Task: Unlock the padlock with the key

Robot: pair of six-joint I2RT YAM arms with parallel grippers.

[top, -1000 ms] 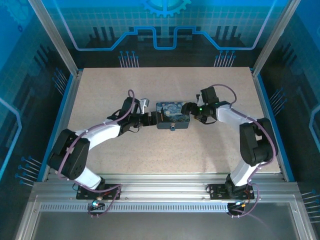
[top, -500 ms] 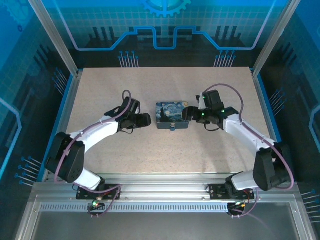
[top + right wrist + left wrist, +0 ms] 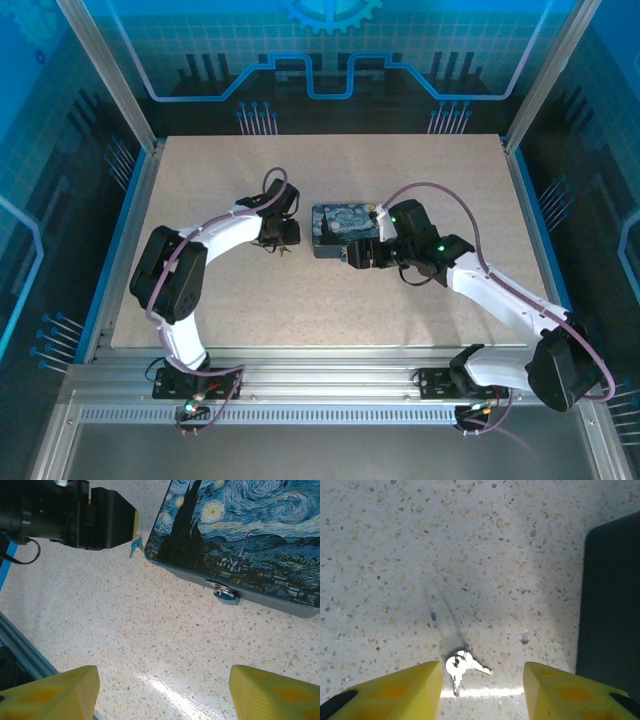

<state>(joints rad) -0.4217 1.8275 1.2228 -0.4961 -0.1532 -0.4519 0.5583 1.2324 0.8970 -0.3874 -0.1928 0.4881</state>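
The key [image 3: 456,667], small and silvery with a second one on its ring, lies flat on the speckled table just left of the starry-night tin [image 3: 343,226]. My left gripper [image 3: 482,692] points down over it, open, with a yellow finger [image 3: 400,690] on each side and neither touching it. The key [image 3: 135,545] also shows beside the left gripper's black body [image 3: 95,517]. The padlock [image 3: 225,594], a tiny silvery piece, hangs on the tin's [image 3: 240,530] front wall. My right gripper [image 3: 162,695] hovers open over bare table in front of it, and stands at the tin's front edge [image 3: 360,254].
The tin's dark side wall [image 3: 610,600] stands close to the right of my left fingers. Blue rails and glass walls [image 3: 130,200] border the table. There is open tabletop [image 3: 330,310] in front of the tin and on both far sides.
My left gripper left the tin's left end, turned down over the key, and its jaws narrowed. My right gripper swung from the tin's right end round to its front.
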